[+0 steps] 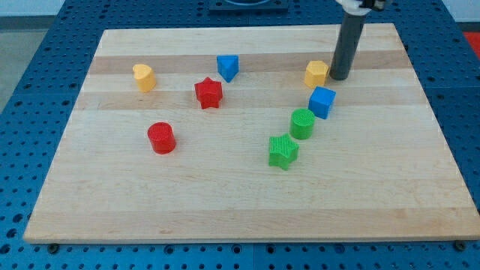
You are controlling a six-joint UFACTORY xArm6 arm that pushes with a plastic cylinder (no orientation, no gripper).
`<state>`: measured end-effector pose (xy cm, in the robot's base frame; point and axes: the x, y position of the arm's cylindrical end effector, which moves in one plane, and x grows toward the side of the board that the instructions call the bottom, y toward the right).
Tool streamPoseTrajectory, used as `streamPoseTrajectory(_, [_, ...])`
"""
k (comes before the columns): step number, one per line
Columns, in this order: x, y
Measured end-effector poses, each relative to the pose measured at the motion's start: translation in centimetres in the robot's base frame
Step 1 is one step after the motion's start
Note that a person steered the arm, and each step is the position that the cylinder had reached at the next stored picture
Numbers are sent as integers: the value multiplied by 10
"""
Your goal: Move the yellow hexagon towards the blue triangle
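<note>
Pale wood forms the board [240,202] on which eight small blocks are scattered, ringed by a blue perforated table [22,112]. The dark rod is seen coming down from the view's top right, and my tip [339,77] is planted just beside the yellow hexagon [316,73], at about its 3 o'clock and touching or nearly so. No gripper is carried by the arm, so nothing is clasped; the rod alone stands against the block. The blue triangle [228,67] is found well apart from the hexagon, at its 9 o'clock. A red star [208,93] is set near the triangle, at its 7 o'clock. A blue cube [322,102] sits close under the hexagon at 6 o'clock, with a green cylinder [302,124] and a green star [283,151] trailing off toward 7 o'clock. A second yellow block [144,77] and a red cylinder [161,138] are placed toward the view's left.
</note>
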<state>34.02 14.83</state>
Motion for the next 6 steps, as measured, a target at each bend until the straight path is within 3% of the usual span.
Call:
streamPoseTrajectory(4, [-29, -69])
streamPoseTrajectory(6, [-22, -110])
